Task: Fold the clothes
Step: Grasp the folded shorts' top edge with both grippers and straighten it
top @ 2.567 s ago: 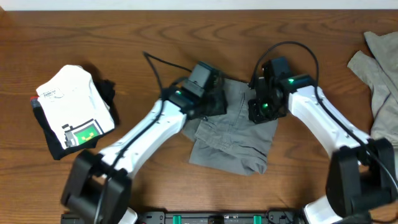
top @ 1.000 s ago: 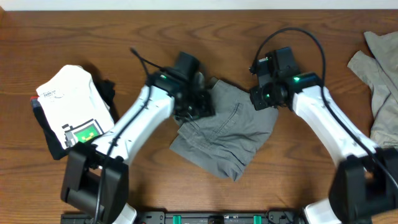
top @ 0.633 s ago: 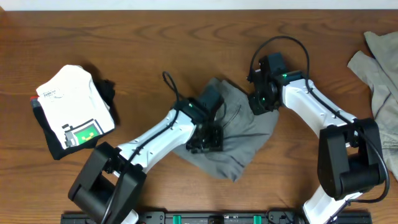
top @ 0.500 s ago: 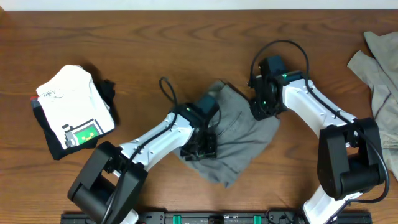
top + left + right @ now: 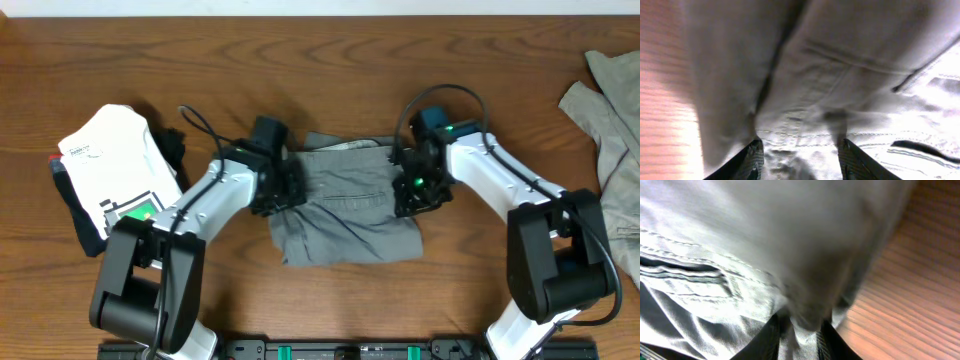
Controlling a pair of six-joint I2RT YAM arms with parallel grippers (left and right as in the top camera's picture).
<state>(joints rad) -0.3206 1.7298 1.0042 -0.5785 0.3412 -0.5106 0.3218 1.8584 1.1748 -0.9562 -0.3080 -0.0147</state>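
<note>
The grey shorts [image 5: 345,215] lay spread across the middle of the wooden counter [image 5: 320,60], roughly rectangular, with the waistband along the far edge and a rumpled hem nearest the arm bases. The left claw [image 5: 288,187] sat on the shorts' left edge. In the left wrist view its fingers [image 5: 754,159] stood about half apart, with seamed cloth [image 5: 805,100] lying beneath them, so it did not have hold of the shorts there. The right claw [image 5: 408,192] sat on the shorts' right edge, directly opposite. In the right wrist view its fingers [image 5: 771,336] were drawn nearly together, pinching a fold of the same cloth [image 5: 765,245], with bare wood showing just beyond the fabric. A stitched pocket seam crossed the shorts between the two claws. Well to the left of the shorts, a white folded shirt [image 5: 110,165] with a small green print rested on top of some dark garments [image 5: 172,148]. Far to the right of the shorts, at the edge of the counter, a loose grey garment [image 5: 612,110] lay crumpled and unfolded.
</note>
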